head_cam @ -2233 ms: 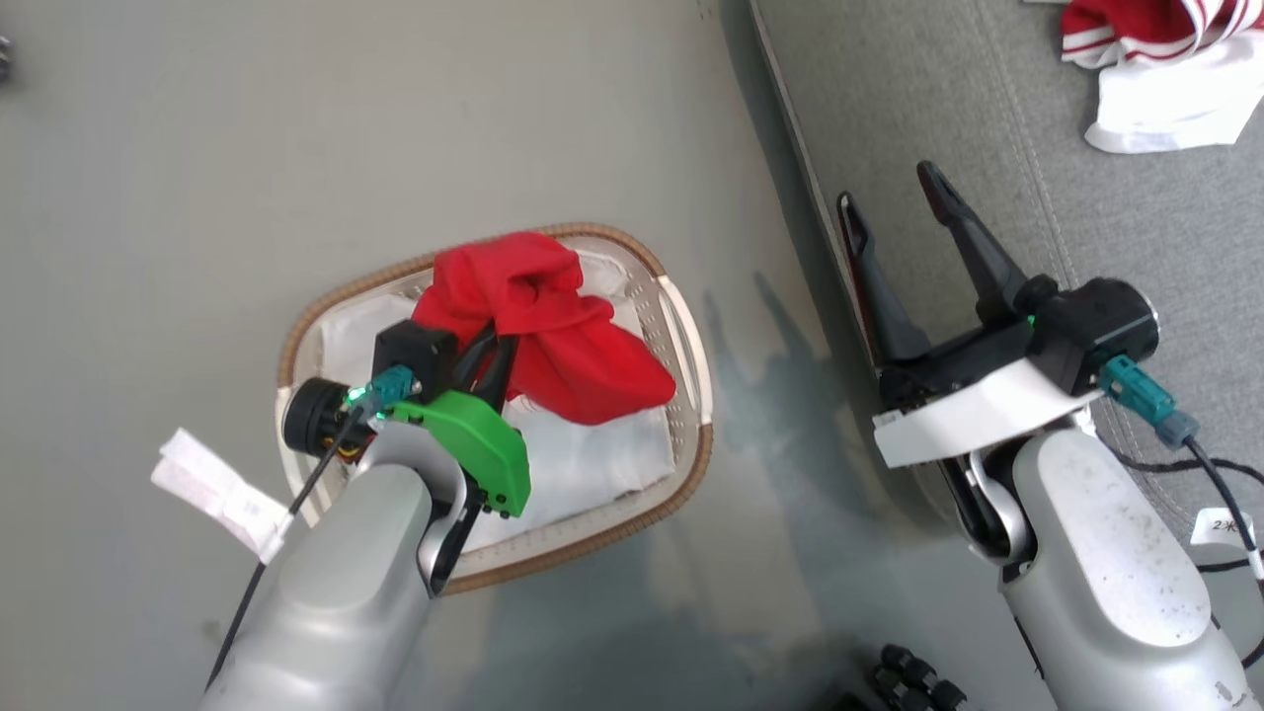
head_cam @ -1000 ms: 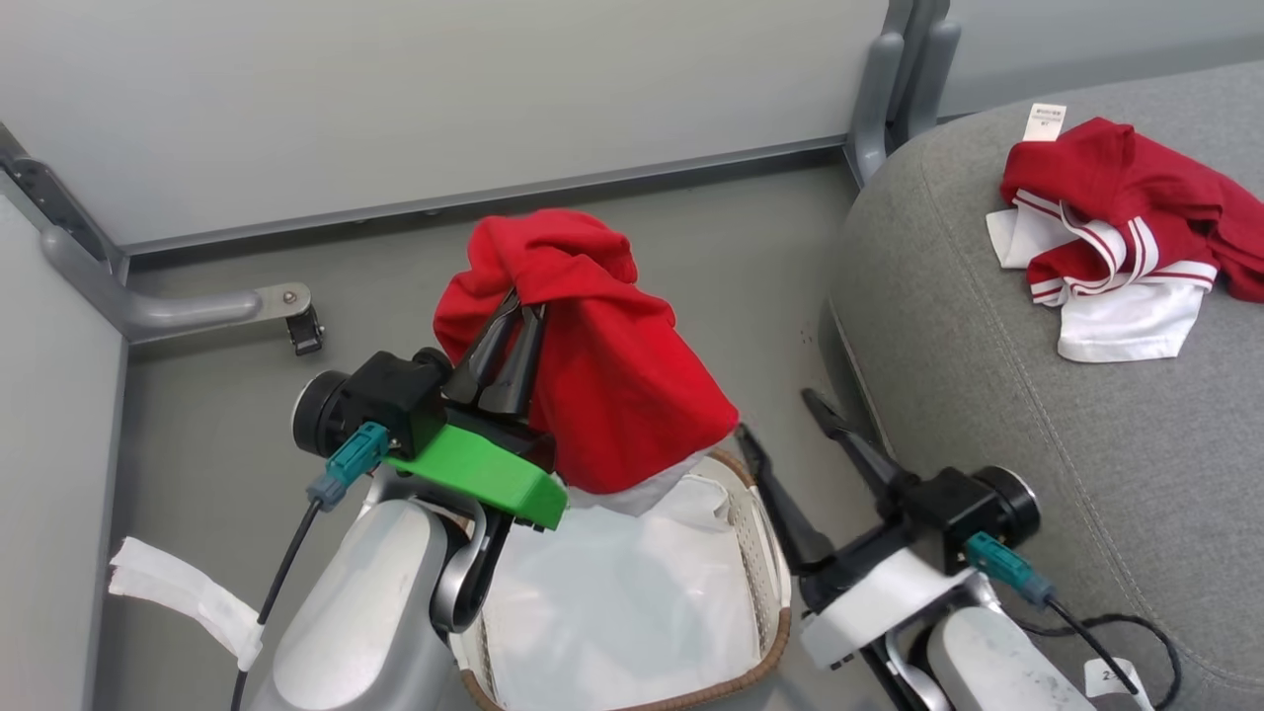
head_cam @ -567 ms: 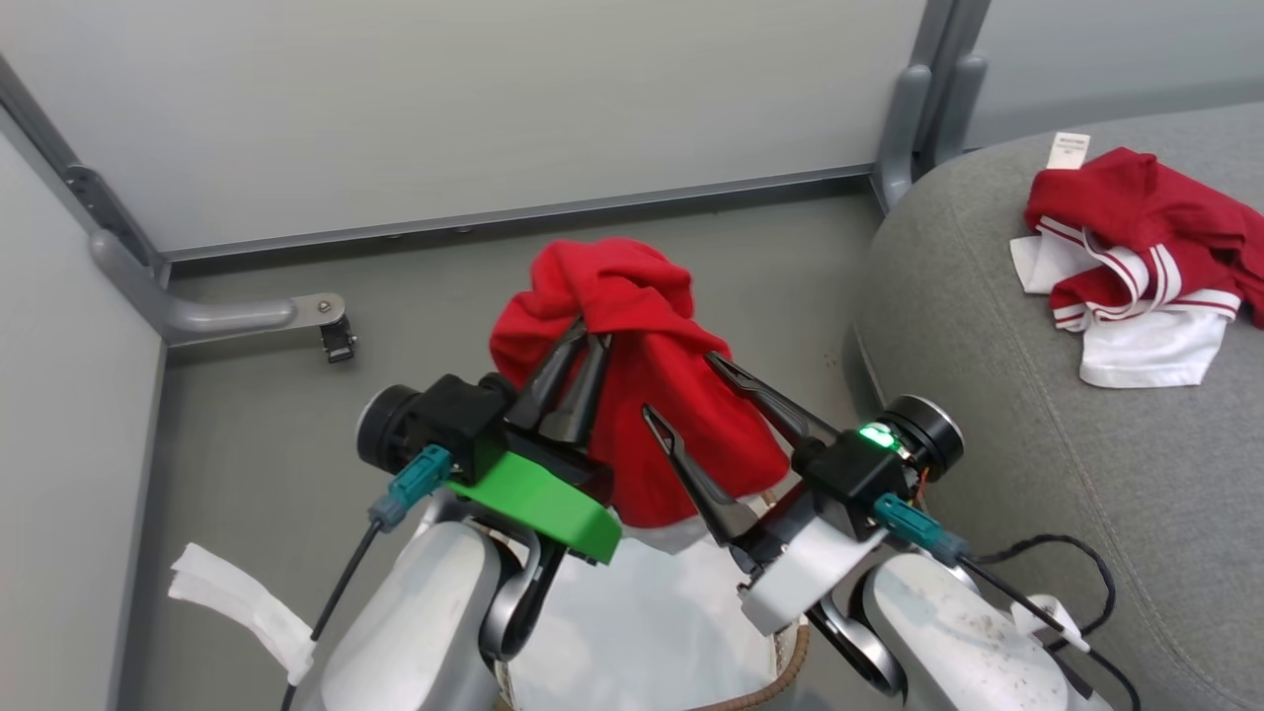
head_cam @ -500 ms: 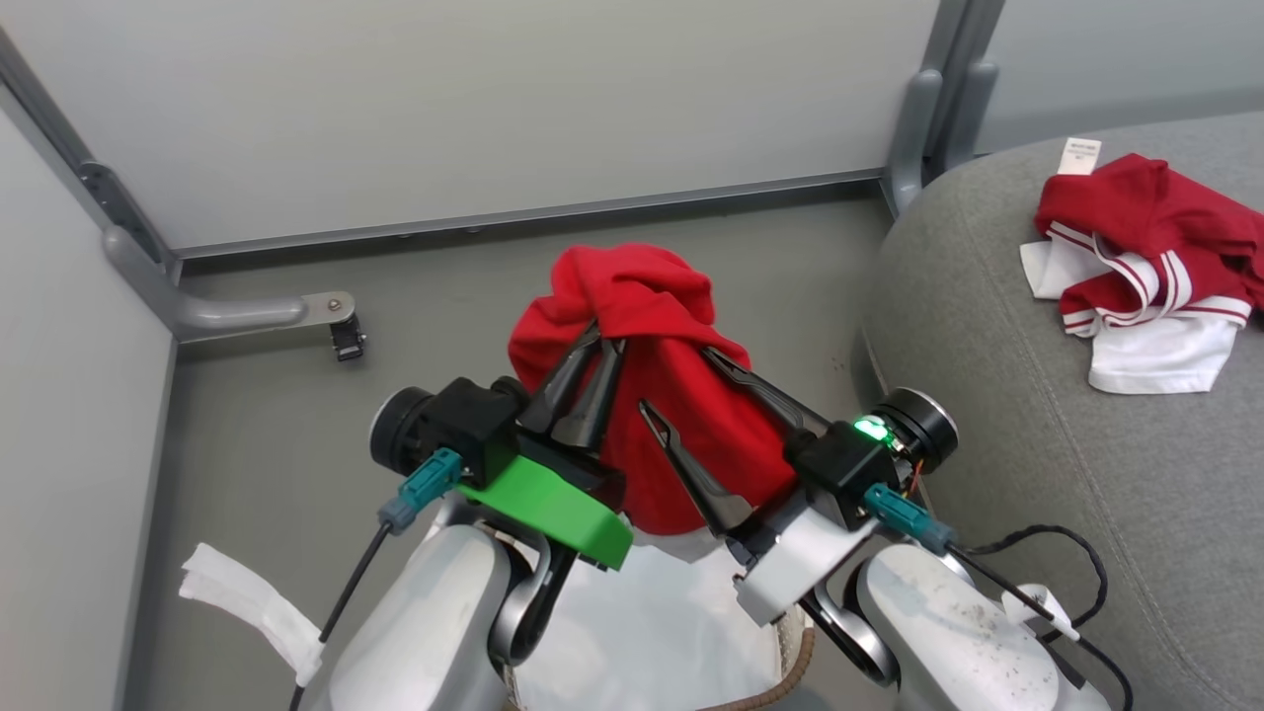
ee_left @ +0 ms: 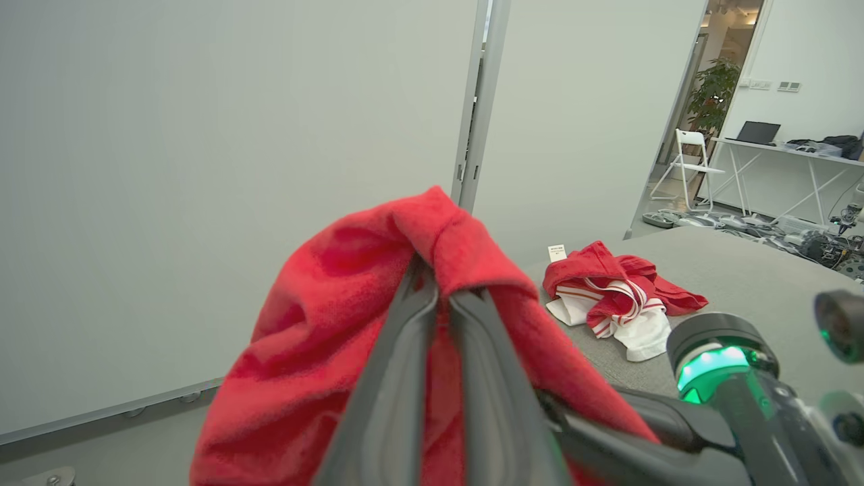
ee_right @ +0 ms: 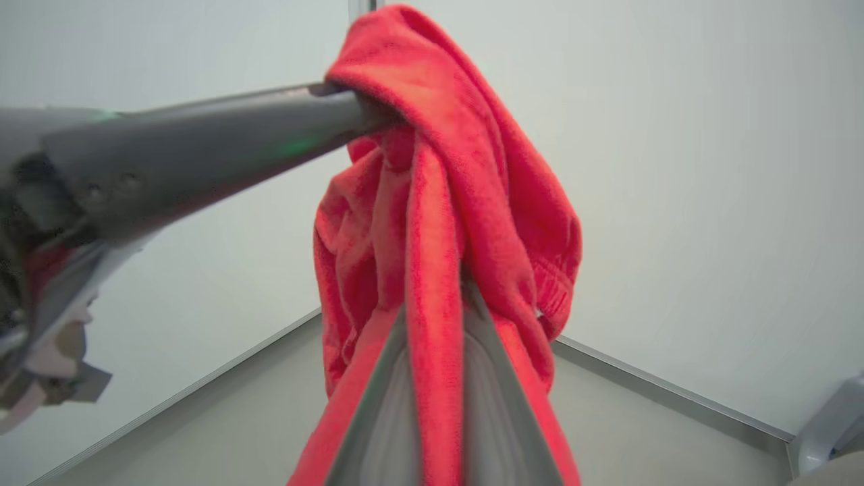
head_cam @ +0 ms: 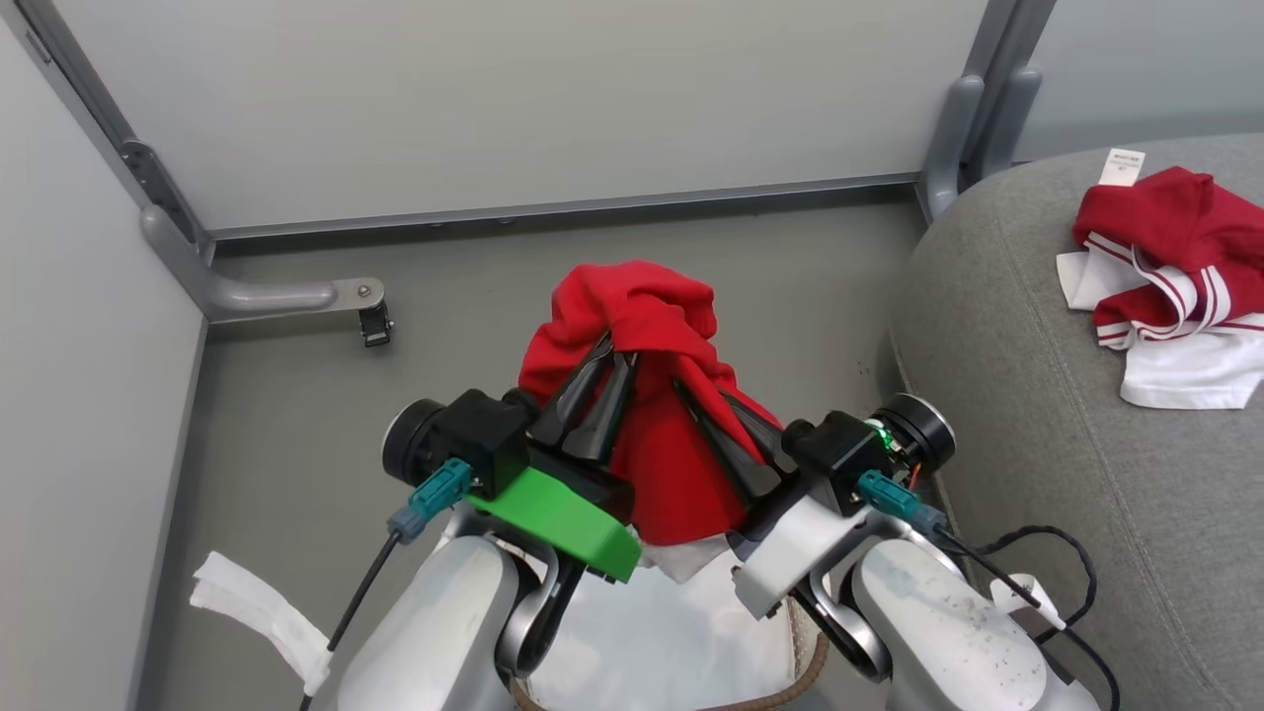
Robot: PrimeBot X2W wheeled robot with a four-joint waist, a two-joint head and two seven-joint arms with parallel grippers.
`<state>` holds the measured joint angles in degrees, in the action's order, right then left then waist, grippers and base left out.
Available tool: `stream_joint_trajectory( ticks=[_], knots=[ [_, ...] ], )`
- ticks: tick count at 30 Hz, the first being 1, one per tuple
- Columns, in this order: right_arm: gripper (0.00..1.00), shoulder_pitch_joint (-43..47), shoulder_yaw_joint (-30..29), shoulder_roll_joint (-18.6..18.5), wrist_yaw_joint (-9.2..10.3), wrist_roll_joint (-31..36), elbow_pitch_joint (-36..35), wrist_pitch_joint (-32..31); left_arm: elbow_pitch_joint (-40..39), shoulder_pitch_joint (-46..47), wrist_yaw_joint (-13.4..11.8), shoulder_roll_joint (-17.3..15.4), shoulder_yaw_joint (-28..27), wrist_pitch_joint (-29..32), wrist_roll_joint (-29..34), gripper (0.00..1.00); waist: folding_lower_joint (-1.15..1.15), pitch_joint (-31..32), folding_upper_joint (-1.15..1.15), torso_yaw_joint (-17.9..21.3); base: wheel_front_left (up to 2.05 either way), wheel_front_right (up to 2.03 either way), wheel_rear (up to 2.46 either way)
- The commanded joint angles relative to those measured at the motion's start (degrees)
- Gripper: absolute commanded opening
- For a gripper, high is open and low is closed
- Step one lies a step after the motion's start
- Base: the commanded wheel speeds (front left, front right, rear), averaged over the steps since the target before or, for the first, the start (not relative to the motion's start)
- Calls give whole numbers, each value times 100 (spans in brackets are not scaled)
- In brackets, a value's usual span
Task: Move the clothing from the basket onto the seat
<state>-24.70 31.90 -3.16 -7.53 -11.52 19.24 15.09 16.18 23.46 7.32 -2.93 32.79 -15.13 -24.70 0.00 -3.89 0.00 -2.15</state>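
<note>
Fingers of the right tool [head_cam: 699,390] are newly shut on the red cloth garment [head_cam: 632,306] the left tool [head_cam: 614,348] pinches too, so it can go to the grey couch seat [head_cam: 1037,395].

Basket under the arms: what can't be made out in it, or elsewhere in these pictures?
- Basket, head view: mostly hidden by the left arm and right arm, cut off by the bottom edge; contents unclear.
- Label on the striped garment, head view: print too small to read.
- Left end effector, right wrist view: blurred, too close.
</note>
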Motion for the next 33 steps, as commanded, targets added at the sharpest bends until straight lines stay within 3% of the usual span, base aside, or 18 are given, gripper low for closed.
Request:
stream_joint_trajectory(
  ticks=[1,2,21,33],
  knots=[
    [0,94,-55,-23,8,-51,-46,10,46,-109,27,-7,-69,-2,38,49,0,-47,0,144,0,0,0],
    [0,118,-76,-26,8,-71,-75,10,73,-124,27,-6,-114,-2,51,100,0,-65,0,208,0,0,0],
    [0,530,-570,-374,8,-269,-717,10,219,-224,25,-14,-405,-2,296,100,0,-529,0,2186,0,0,0],
    [0,40,-1105,-781,8,-261,-979,10,388,43,24,-15,-345,-2,439,100,0,-1007,0,2730,0,0,0]
  ],
)
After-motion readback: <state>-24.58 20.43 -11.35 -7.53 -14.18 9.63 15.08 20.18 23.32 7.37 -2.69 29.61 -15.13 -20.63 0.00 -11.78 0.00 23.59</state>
